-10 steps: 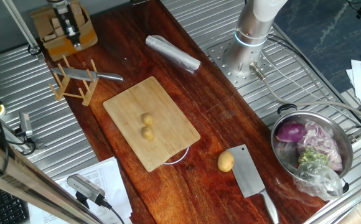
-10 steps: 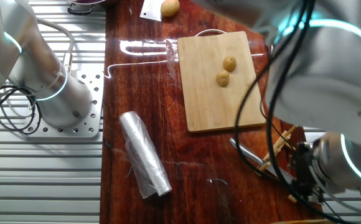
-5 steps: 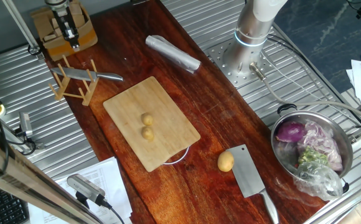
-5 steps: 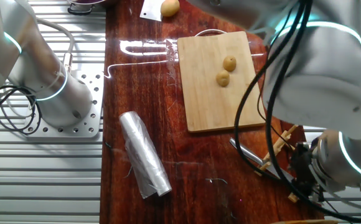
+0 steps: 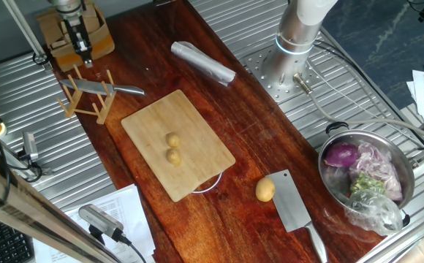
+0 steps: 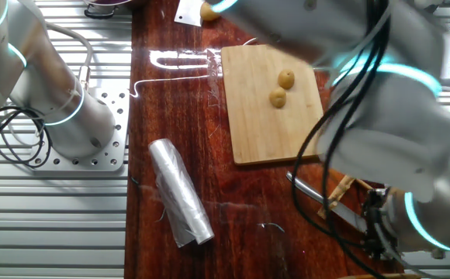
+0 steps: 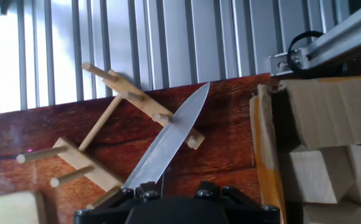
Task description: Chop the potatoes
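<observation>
Two small yellow-tan potatoes [image 5: 172,139] [image 5: 173,155] lie side by side near the middle of the wooden cutting board [image 5: 197,120]. The other fixed view shows them too [image 6: 286,78] [image 6: 277,98]. My gripper [image 5: 80,51] hangs at the far left corner of the table, over a cardboard box, far from the potatoes. Just in front of it a knife [image 5: 104,89] rests on a small wooden rack [image 5: 73,102]. In the hand view the knife blade [image 7: 168,140] points away from me and only the gripper's black body shows, so the fingers are hidden.
A larger golden potato [image 5: 265,190] lies beside a cleaver [image 5: 292,204] at the near right. A steel bowl [image 5: 329,157] holds purple onion and scraps. A foil roll [image 5: 202,62] lies near the arm's base [image 5: 296,36]. The cardboard box [image 7: 320,155] fills the hand view's right.
The gripper has shifted slightly down over the cardboard box. The potatoes, knife and board have not moved.
</observation>
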Robot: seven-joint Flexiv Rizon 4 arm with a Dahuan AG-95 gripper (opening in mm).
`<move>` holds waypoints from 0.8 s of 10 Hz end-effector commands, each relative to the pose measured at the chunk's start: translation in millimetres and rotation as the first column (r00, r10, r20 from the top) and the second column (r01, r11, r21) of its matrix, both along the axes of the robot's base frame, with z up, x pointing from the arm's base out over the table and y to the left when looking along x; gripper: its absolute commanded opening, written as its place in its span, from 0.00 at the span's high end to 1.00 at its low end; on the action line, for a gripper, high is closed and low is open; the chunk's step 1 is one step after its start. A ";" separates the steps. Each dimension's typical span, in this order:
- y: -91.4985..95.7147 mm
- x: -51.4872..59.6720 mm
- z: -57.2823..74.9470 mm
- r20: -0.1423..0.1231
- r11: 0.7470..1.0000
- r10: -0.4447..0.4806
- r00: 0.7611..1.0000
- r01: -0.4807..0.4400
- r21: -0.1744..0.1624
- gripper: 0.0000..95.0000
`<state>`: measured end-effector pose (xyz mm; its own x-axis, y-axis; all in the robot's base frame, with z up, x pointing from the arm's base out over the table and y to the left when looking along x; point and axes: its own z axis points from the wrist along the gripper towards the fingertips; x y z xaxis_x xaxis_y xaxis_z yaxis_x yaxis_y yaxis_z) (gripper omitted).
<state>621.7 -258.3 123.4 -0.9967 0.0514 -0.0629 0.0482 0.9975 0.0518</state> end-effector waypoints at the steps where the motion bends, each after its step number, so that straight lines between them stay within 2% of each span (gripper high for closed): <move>1: 0.0 1.6 0.7 -0.022 1.000 -0.020 1.000 0.020 0.007 0.60; 4: 0.0 1.6 0.7 -0.015 0.999 -0.035 0.999 0.035 0.015 0.60; 5: 0.9 4.8 -1.8 -0.014 0.999 -0.041 0.999 0.042 0.015 0.60; 7: 6.6 16.1 -13.6 -0.010 0.999 -0.044 0.999 0.044 0.013 0.60; 8: 9.4 17.3 -20.6 -0.009 0.999 -0.048 0.999 0.048 0.011 0.60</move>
<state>640.6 -248.4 98.8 -0.9937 0.1001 -0.0502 0.0969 0.9933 0.0637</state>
